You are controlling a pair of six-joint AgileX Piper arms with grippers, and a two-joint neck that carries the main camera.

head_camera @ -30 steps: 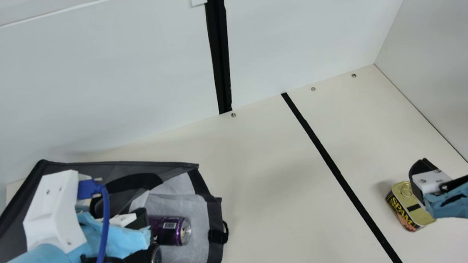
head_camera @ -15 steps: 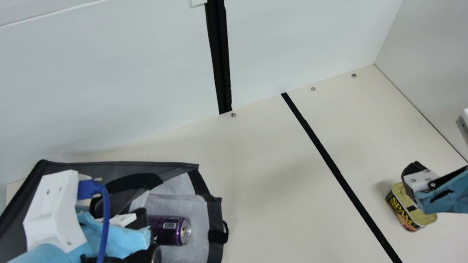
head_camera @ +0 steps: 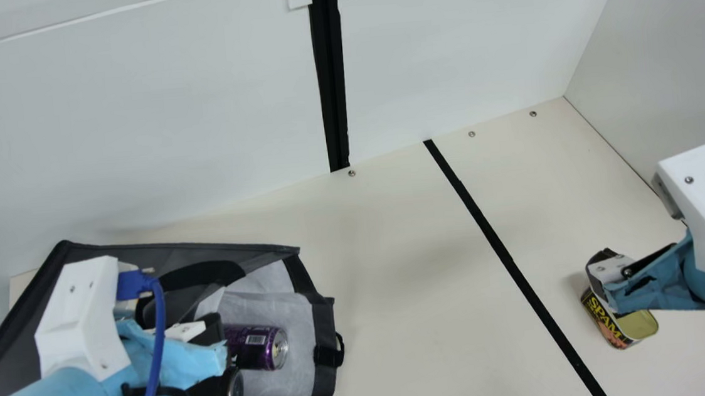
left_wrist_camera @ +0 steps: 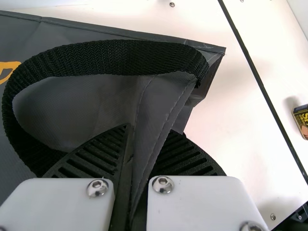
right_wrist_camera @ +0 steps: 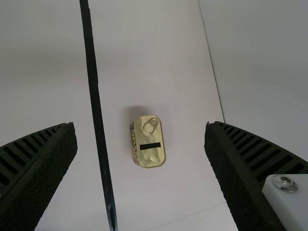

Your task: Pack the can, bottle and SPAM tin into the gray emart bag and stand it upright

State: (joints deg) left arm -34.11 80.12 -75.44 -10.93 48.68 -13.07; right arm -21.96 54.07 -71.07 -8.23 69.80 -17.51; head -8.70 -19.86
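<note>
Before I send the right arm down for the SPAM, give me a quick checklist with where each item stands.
1. Left gripper closed on gray bag fabric: ok.
2. Right gripper jaws open: ok.
3. SPAM tin pull ring up, seen between those jaws: ok.
4. Purple can inside the bag: ok.
5. Bottle packed: cannot tell.
6. Bag standing upright: not ok, it lies on its side.

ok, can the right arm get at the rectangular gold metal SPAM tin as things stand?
Probably yes: the right gripper is open, the SPAM tin sits below, centred between its spread fingers in the wrist view, and nothing visible blocks the way.
</note>
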